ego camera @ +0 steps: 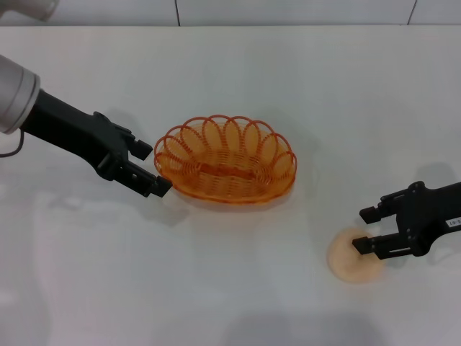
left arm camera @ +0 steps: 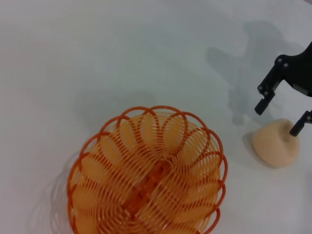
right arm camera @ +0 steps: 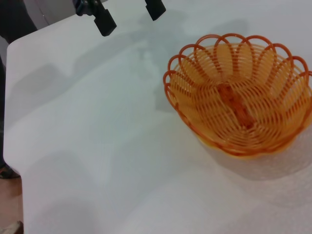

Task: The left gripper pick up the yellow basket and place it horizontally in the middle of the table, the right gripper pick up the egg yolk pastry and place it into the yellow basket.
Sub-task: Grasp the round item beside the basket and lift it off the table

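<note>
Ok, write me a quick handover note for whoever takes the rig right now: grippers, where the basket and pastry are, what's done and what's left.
Left gripper: open, empty, just beside the left end of the yellow basket, not gripping it.
Right gripper: open, one finger over the egg yolk pastry, the other past its far edge, not yet closed on it.
Basket: upright on the table, long side running across, about mid-table, nothing in it.
Pastry: on the table, off to the right of the basket and nearer the robot.
Done: basket appears placed.
Left: grip the pastry, carry it over, drop it in the basket.
</note>
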{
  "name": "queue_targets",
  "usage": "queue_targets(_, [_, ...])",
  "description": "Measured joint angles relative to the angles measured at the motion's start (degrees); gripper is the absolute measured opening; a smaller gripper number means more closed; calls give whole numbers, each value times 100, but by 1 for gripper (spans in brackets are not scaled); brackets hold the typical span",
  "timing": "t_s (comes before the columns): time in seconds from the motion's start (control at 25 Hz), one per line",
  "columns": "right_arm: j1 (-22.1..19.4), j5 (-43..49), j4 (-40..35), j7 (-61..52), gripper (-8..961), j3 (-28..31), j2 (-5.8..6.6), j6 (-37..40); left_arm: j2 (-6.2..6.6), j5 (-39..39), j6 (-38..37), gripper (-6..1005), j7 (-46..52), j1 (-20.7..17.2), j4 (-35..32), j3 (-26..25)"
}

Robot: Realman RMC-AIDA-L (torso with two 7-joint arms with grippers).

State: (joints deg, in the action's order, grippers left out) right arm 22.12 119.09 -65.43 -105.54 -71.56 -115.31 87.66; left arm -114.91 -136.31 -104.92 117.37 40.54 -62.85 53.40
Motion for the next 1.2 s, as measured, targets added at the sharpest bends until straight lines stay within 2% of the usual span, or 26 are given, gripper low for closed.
queue_targets(0.12, [-7,45,2,-1,697,-15,0,-3,-2,-1,9,887,3,-9,0,-15])
queue_targets(0.2, [-6,113,3,-27,495,-49,0,-4,-3,-2,16,887,4,-11,0,-20])
queue_targets(0.44, [23,265,-50,-162,311,-211,0,5,-5,-3,26,887,5,-11,0,-20])
queue_targets(0.88, [30,128,-504,-456,193,-338,0,57,-5,22,95,887,-42,-77,1,-49])
queue_targets(1.08, [110,-85,-562,-558,40,-348,-8,3,6,17,121,887,-60,-133,3,-32])
queue_targets(1.2, [216,-181,-572,-662,36,-350,-30,-81,21,-8,109,887,-88,-177,2,-20])
